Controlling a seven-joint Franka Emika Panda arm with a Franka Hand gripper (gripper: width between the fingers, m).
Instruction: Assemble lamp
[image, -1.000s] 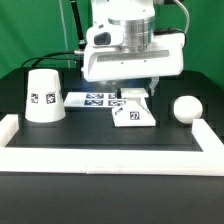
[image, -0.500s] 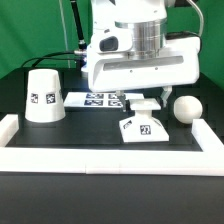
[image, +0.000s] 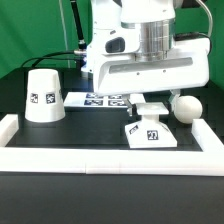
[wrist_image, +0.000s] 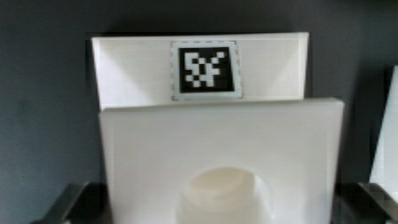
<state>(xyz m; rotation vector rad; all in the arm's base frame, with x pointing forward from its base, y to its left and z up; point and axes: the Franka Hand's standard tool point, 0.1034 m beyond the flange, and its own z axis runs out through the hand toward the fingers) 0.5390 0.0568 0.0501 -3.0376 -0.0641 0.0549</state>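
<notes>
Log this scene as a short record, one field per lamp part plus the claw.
shade: standing wide end down, exterior view's left, untouched
base: under the claw, tag facing the exterior camera
bulb: exterior view's right, apart from the base
claw: shut on the base's sides
marker board: flat, behind the base

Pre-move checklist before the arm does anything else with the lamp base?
1. Grip: gripper closed on the sides of the base: ok.
2. Tag on the base readable in the wrist view: ok.
3. Base flat on the table or lifted: flat on the table.
4. Spacing: bulb apart from the base, on the exterior view's right: ok.
5. Path: shade stands far off at the exterior view's left: ok.
6. Clearance from the base to the white front rail: cannot tell.
</notes>
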